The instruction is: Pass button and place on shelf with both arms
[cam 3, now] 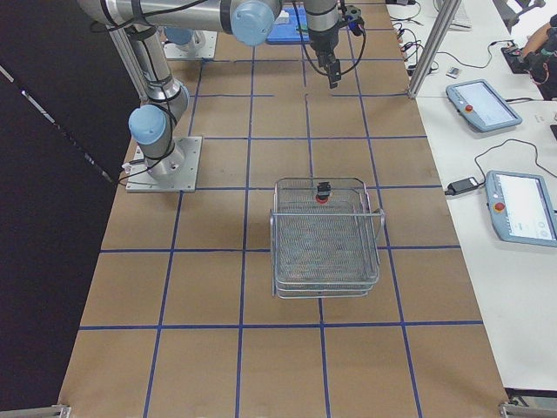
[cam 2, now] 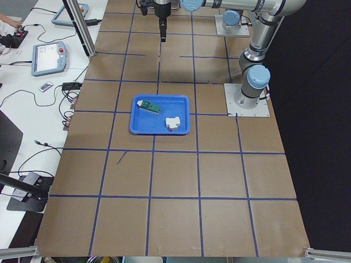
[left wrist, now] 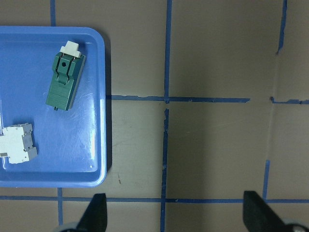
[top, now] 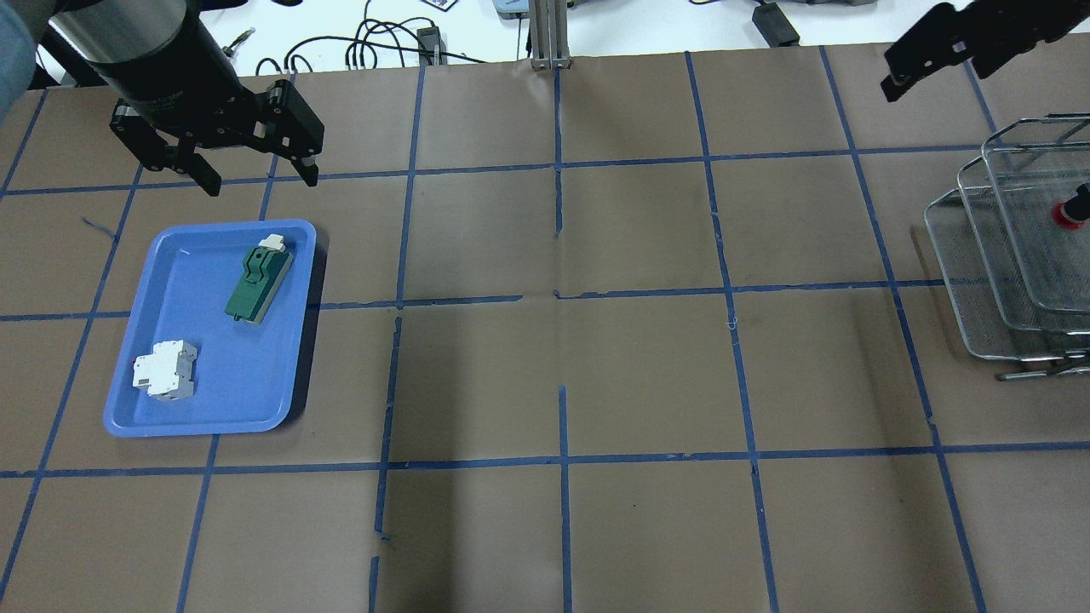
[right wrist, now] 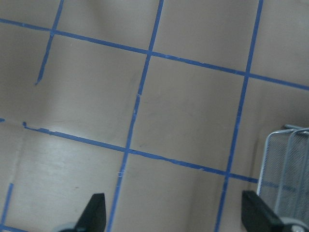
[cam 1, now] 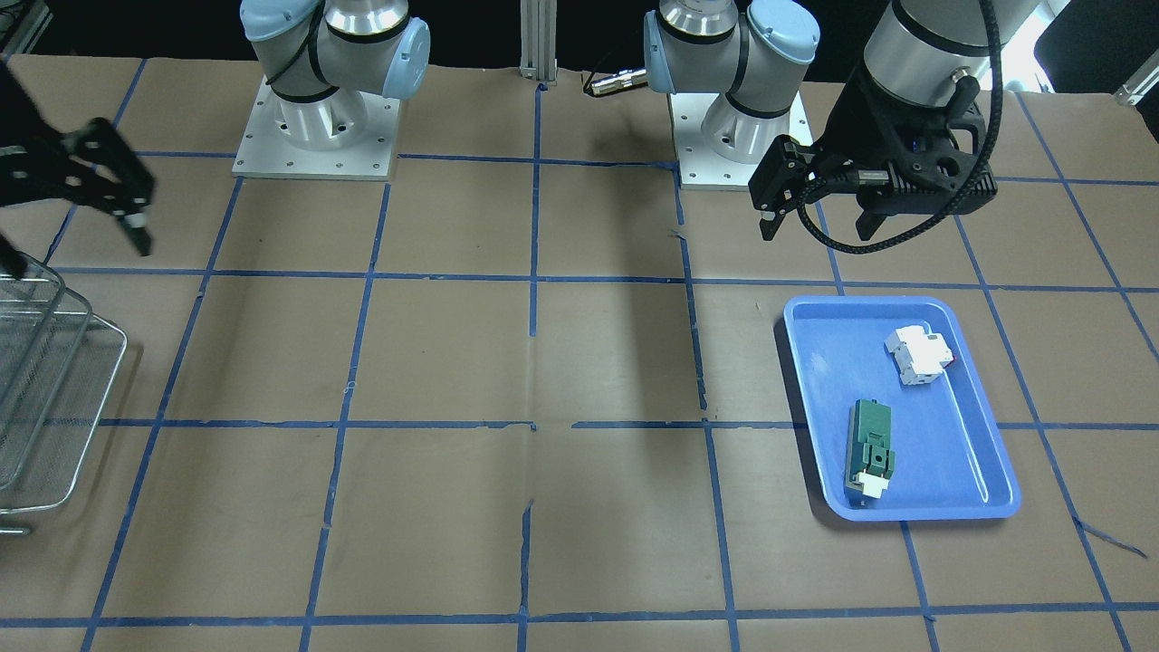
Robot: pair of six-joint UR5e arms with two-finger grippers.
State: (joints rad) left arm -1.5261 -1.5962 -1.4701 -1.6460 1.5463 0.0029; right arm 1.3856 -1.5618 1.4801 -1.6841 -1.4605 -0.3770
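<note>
Sitting on the top tier of the shelf (top: 979, 315), the button (top: 1064, 213) looked put away, so I had nothing to hold. My left gripper (top: 261, 180) hung wide apart and empty beside the blue tray (top: 213, 424). My right gripper (right wrist: 176, 215) hung spread and empty near the shelf.

Even overhead light casts soft shadows on the table (left wrist: 217, 145); faint glare streaks the blue tray (left wrist: 29, 63).
</note>
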